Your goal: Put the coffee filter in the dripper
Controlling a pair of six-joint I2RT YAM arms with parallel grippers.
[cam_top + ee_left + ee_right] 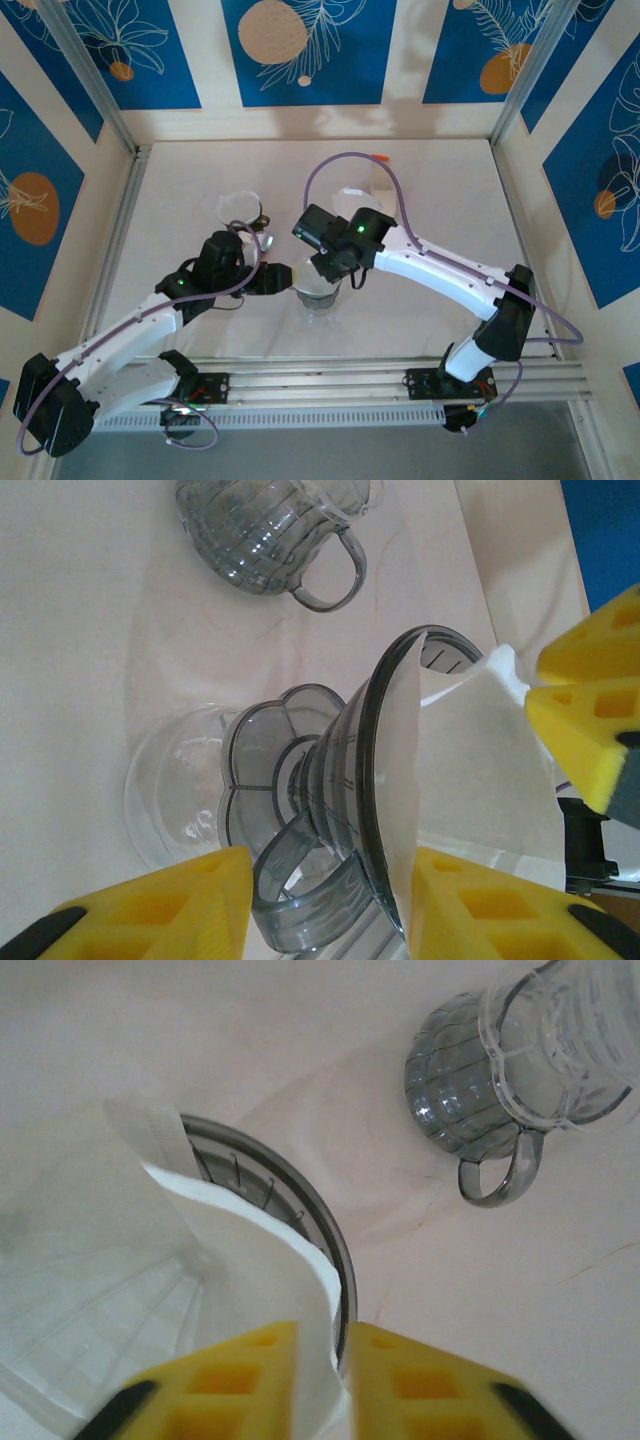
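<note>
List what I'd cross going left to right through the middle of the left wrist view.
In order: clear round glass vessel → smoky grey transparent dripper → white paper coffee filter → yellow-fingered right gripper. The ribbed grey cup at the top sits above them, so it is omitted.

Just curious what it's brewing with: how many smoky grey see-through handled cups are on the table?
2. The smoky grey cone-shaped dripper, holding the white paper filter, sits near the table's middle. The ribbed grey cup stands apart, farther back and left. More may be hidden.
</note>
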